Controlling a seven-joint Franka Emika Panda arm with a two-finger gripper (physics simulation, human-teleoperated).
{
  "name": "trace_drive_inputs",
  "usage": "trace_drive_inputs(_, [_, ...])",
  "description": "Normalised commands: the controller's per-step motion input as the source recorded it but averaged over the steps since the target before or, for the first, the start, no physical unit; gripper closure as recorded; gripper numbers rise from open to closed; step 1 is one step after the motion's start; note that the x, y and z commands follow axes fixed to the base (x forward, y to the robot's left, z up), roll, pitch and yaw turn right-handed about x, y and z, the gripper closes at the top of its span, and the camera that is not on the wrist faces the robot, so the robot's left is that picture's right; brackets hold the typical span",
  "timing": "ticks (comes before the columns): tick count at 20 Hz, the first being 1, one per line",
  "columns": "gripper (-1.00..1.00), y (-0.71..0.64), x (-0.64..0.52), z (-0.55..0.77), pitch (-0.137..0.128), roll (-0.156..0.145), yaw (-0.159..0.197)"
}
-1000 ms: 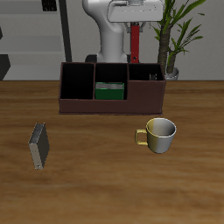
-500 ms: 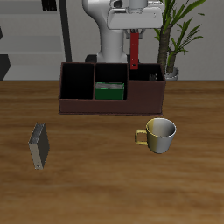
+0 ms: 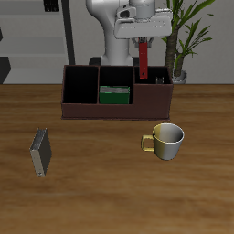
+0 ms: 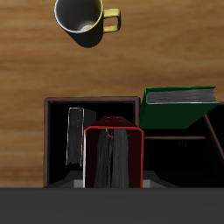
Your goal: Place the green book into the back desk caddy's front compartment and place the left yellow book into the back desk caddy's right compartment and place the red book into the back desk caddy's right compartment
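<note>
table (image 3: 110, 183): matt wood grain | mug (image 3: 168, 140): glossy | caddy (image 3: 91, 111): dark wood

Open black floor in the right compartment (image 4: 105, 118) directly under the red book (image 4: 114, 157), with the left yellow book (image 4: 77, 136) upright along one wall narrowing it. Front compartment (image 3: 114, 95) filled by the green book (image 4: 179, 107).

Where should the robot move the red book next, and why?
Probably straight down. The gripper holds the red book upright above the caddy's right compartment, where a grey book already stands. The green book is already in its slot, so lowering and then letting go looks like the last step.
</note>
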Motion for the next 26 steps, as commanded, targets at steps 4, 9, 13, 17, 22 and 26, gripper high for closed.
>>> trace_drive_inputs(4, [1.0, 0.06, -0.03, -0.1, 0.014, 0.027, 0.009])
trace_drive_inputs(9, [1.0, 0.02, 0.09, -0.19, 0.029, 0.007, 0.004])
trace_drive_inputs(13, [1.0, 0.02, 0.07, -0.33, 0.064, 0.023, 0.007])
trace_drive_inputs(17, [1.0, 0.03, 0.02, -0.13, 0.031, 0.021, -0.008])
trace_drive_inputs(22, [1.0, 0.01, -0.12, 0.1, -0.043, 0.031, 0.001])
trace_drive_inputs(26, [1.0, -0.1, -0.17, 0.29, -0.136, 0.036, 0.005])
